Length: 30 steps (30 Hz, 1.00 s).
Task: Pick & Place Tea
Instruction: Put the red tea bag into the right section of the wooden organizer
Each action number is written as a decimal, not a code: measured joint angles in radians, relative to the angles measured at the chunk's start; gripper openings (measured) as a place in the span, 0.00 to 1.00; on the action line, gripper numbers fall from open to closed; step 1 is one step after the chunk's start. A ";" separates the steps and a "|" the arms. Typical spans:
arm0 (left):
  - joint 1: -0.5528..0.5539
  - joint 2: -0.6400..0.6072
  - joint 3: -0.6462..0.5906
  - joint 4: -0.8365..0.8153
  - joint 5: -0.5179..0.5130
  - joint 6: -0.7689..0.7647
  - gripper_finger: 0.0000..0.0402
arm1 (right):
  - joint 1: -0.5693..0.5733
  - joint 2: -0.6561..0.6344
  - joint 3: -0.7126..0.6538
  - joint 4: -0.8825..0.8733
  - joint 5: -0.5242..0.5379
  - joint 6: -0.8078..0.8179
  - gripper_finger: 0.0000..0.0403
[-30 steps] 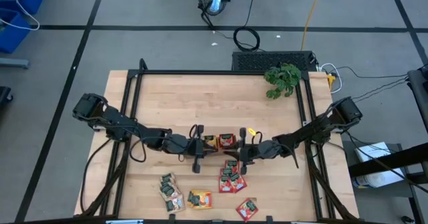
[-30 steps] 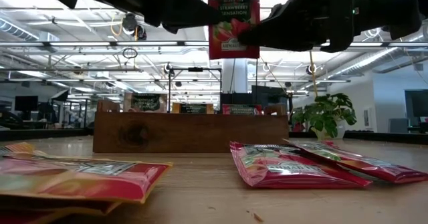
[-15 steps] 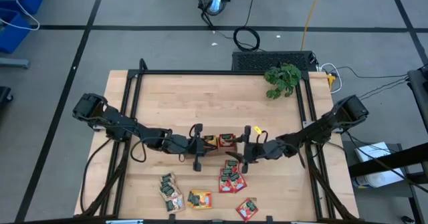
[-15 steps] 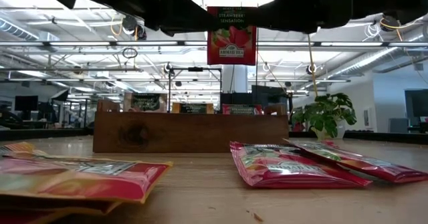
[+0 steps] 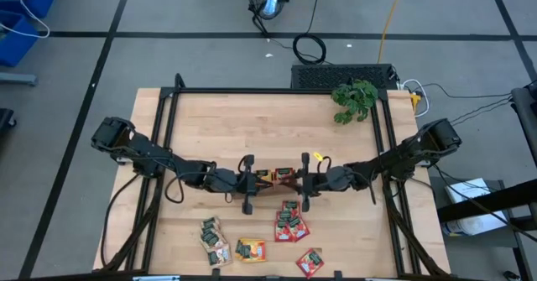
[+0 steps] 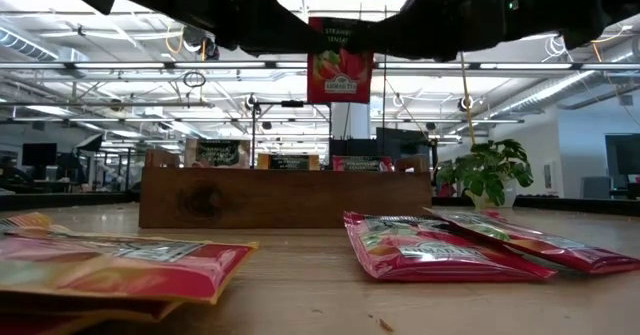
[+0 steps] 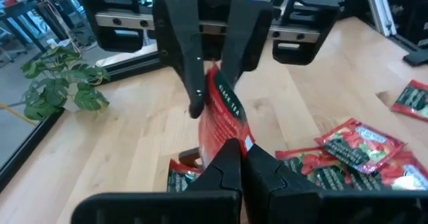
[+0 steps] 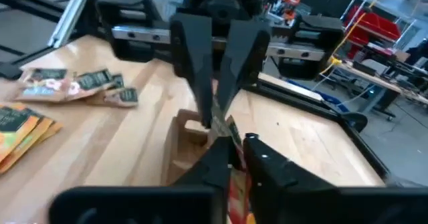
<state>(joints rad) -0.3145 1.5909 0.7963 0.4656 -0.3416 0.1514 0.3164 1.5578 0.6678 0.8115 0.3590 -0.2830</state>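
Your left gripper [image 5: 262, 179] is clamped on a red tea sachet [image 6: 340, 61], held upright in the air above the brown tray [image 6: 285, 197]. Your right gripper [image 5: 295, 180] pinches the same sachet from the other side, fingers together on it

The right arm's jaws [image 5: 304, 180], which half a second earlier had stood apart and drawn back from the red, flat square strawberry tea sachet [image 6: 340, 73], came in again and closed on its edge opposite the left arm's jaws [image 5: 249, 180]. The sachet, hanging between both jaws, turned slightly and showed narrower in the low view than a second before.
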 joint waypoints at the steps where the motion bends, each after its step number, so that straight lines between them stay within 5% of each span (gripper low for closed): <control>1: 0.000 0.000 0.000 -0.002 0.000 0.000 0.00 | -0.003 0.000 0.000 -0.003 -0.016 -0.004 0.03; 8: 0.003 0.000 -0.001 0.007 0.000 -0.004 0.05 | -0.032 0.000 0.001 -0.044 -0.044 0.000 0.00; 22: -0.080 -0.126 -0.001 -0.164 -0.134 -0.054 0.41 | -0.068 0.000 0.000 -0.252 -0.016 0.147 0.00; 30: -0.133 -0.174 -0.001 -0.257 -0.194 -0.100 0.47 | -0.061 -0.086 0.026 -0.465 0.005 0.286 0.00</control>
<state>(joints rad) -0.4474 1.4168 0.7956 0.2087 -0.5353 0.0512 0.2557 1.4719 0.6934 0.3463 0.3637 0.0025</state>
